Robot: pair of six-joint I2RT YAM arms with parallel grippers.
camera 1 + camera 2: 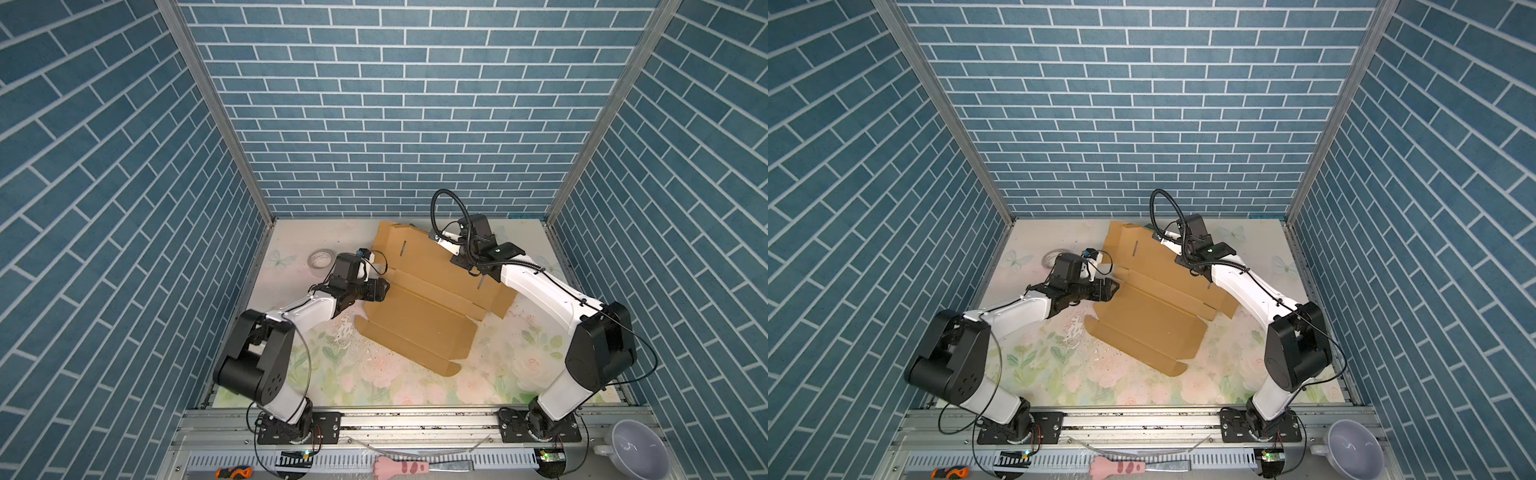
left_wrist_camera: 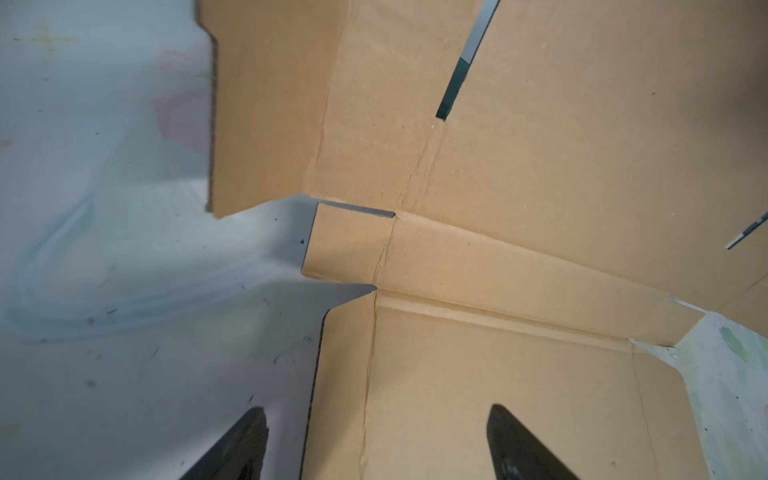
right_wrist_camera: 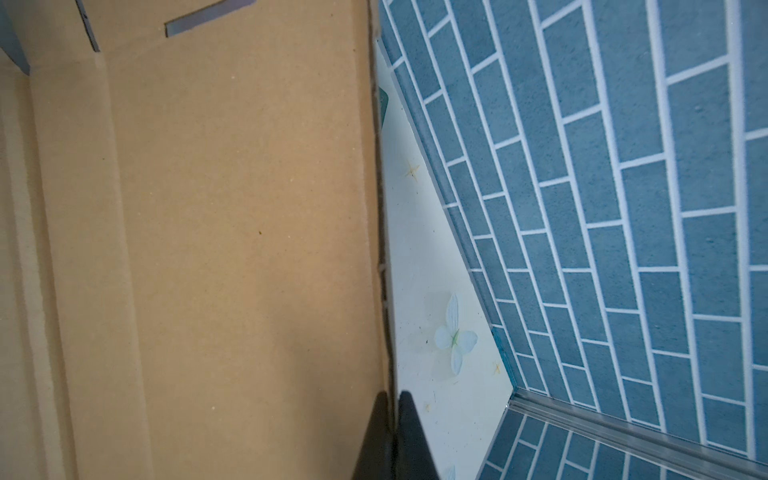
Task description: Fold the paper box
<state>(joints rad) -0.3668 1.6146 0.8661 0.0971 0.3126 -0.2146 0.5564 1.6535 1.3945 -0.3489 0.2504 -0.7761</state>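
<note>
Left gripper (image 2: 376, 409) is hanging spread over the one paper box (image 1: 419, 328) (one finger over cardboard); right gripper (image 3: 393, 397) is pinching its far edge

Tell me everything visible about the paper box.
The paper box is a brown corrugated cardboard sheet, die-cut with flaps, creases and narrow slots, mostly unfolded. Its near part lies on the table; the far panel seems raised, its edge pinched by the shut right gripper. The open left gripper hovers at its left flap.
</note>
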